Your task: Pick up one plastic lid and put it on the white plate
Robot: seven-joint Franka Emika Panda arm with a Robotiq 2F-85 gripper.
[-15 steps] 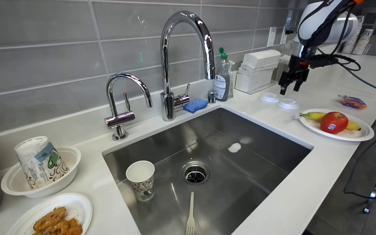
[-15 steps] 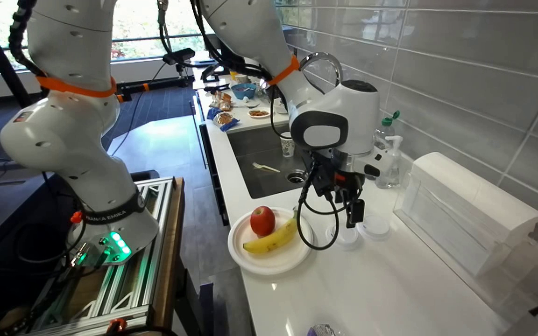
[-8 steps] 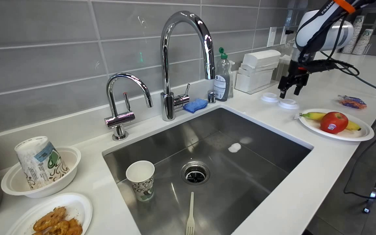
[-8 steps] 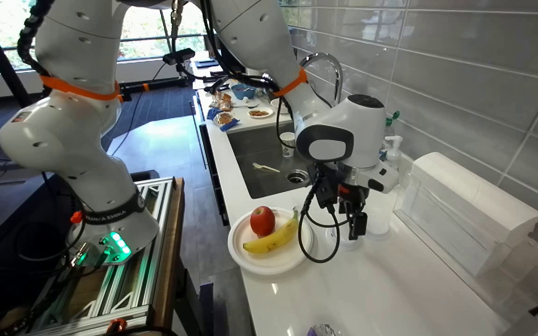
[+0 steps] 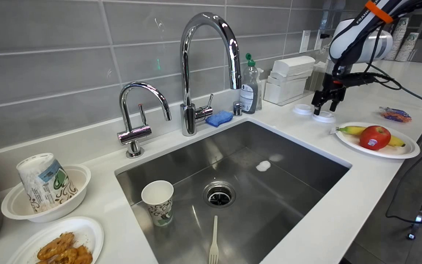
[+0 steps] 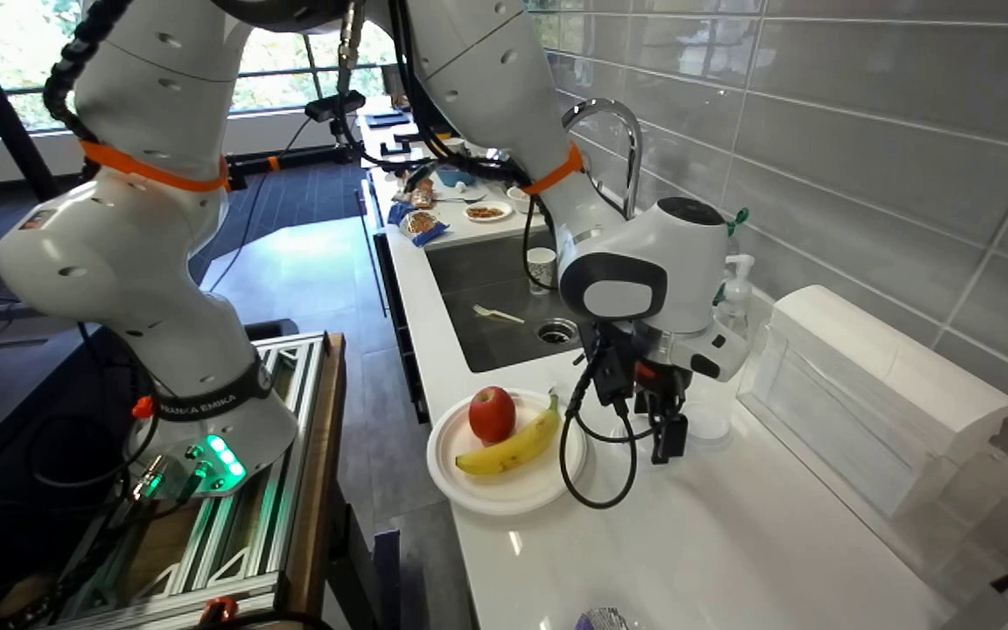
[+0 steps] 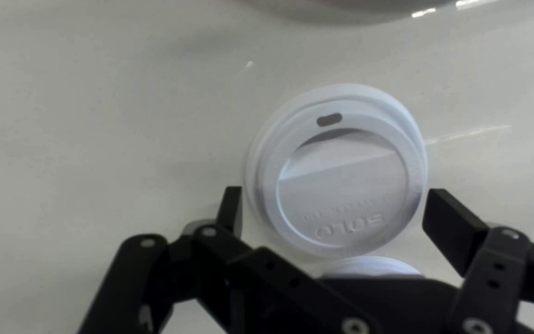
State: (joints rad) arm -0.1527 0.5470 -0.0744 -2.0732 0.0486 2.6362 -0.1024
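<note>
In the wrist view the lid (image 7: 341,176) is flat on the counter (image 7: 86,153), smack in the gap of the gripper (image 7: 335,202). The fingers (image 7: 452,227) are spread wide, one left, one right, nothing held. The lid's round, so no long axis to line up, but its middle sits a bit to the far side of the line between the tips. Imo the gripper wants a small nudge farther before the squeeze, or it'll just pinch the near half. Right finger looks tighter to the rim, can't tell if it touches. A second lid (image 7: 373,267) pokes out on the near side, mostly blocked by the gripper, and some pinkish shape (image 7: 359,3) is cut off at the far edge, no clue what.

In an exterior view the gripper (image 5: 325,110) is at the lid (image 5: 324,118), but I can't judge how high the tips are. The plate (image 5: 412,151) is to the right and nearer, apple (image 5: 375,138) and banana (image 5: 397,141) hogging part of it.

In an exterior view the plate (image 6: 441,479) is left of the gripper (image 6: 666,451), which hides most of the lid.
</note>
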